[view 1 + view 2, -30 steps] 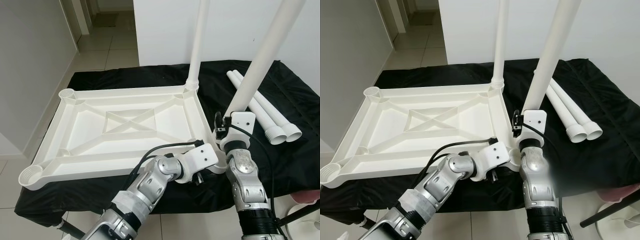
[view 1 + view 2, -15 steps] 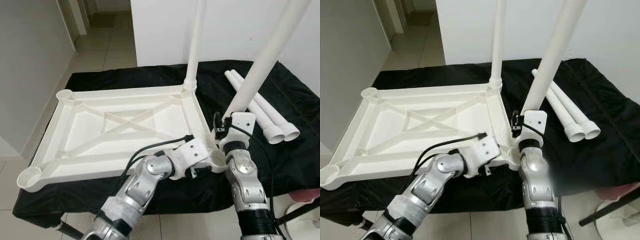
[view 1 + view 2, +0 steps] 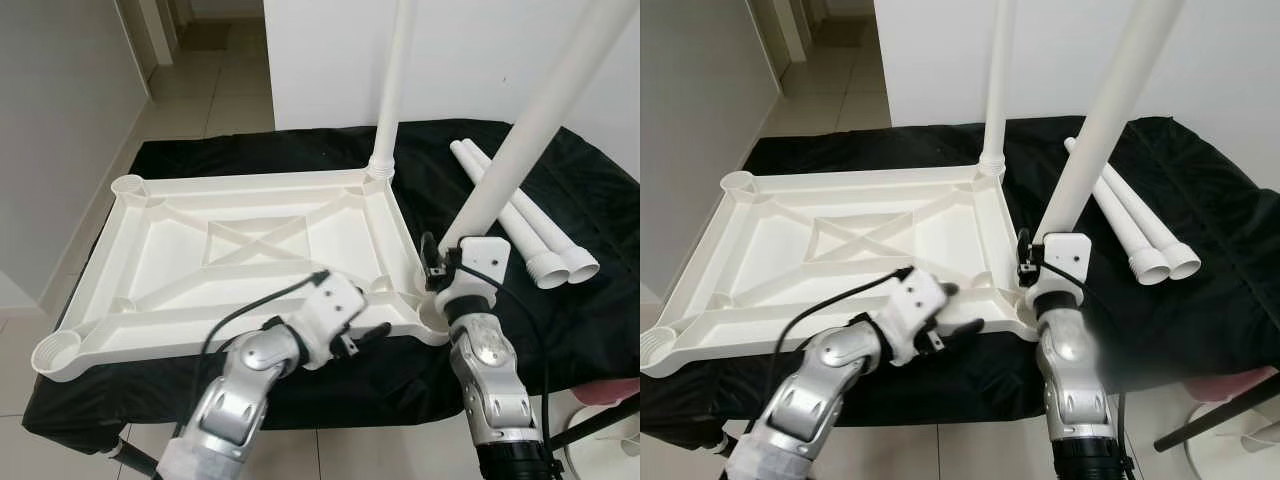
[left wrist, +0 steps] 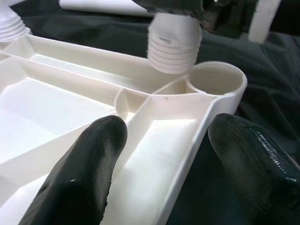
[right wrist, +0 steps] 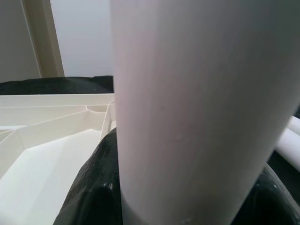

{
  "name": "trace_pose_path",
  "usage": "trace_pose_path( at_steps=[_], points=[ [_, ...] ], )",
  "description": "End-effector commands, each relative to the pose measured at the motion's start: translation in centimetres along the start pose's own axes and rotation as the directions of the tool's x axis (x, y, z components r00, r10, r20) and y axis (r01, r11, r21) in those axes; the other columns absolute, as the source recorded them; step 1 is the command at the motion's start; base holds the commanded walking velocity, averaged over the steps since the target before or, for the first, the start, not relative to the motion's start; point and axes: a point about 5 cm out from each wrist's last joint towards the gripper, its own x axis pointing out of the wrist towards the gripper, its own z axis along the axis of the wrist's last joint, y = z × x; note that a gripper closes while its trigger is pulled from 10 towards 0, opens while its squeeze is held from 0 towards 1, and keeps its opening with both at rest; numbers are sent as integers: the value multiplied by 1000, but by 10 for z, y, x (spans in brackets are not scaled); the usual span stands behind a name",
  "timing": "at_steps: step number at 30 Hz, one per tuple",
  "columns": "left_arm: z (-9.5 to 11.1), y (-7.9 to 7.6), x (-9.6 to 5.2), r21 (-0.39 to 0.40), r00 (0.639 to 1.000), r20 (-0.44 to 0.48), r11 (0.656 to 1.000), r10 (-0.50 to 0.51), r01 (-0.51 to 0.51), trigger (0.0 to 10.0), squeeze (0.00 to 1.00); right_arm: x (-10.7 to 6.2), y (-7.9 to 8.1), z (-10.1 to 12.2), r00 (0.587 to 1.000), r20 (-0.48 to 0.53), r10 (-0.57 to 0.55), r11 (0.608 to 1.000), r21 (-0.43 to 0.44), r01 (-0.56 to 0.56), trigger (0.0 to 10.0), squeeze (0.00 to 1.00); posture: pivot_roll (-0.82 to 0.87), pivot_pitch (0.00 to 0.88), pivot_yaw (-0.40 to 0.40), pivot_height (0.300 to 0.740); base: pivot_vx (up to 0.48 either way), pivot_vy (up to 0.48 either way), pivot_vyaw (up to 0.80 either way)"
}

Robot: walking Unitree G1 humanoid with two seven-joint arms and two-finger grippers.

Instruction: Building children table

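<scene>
The white tabletop (image 3: 230, 185) lies upside down on a black cloth. One white leg (image 3: 393, 80) stands upright in its far right corner. My right gripper (image 3: 445, 265) is shut on a second leg (image 3: 520, 140), which tilts to the right. That leg's threaded end (image 4: 172, 49) hangs just above and beside the near right corner socket (image 4: 218, 79). In the right wrist view the held leg (image 5: 201, 93) sits between black fingers (image 5: 98, 187). My left gripper (image 3: 962, 308) is open and straddles the tabletop's near rim, just left of that socket.
Two spare legs (image 3: 530, 235) lie side by side on the cloth (image 3: 600, 310) at the right. A grey wall stands on the left and a tiled corridor runs behind. A white round object (image 3: 610, 440) and a black pole sit low on the right.
My left arm has drawn back to the left along the near rim, away from the corner. The right gripper and its leg have barely shifted. The camera has moved slightly.
</scene>
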Motion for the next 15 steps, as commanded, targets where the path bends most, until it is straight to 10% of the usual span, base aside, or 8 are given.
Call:
trace_pose_path(
  at_steps=[1,15],
  points=[
    [1,1,-2,-10,999,1,999,47,-47,10000,0,-1,2,4,1000,27,13,1000,13,-14,10000,0,-42,22,12,740,0,0,0],
    [-25,-1,17,200,981,-168,978,96,-62,10000,0,5,-1,9,999,47,-11,1000,11,11,10000,0,-51,5,12,740,0,0,0]
  ],
)
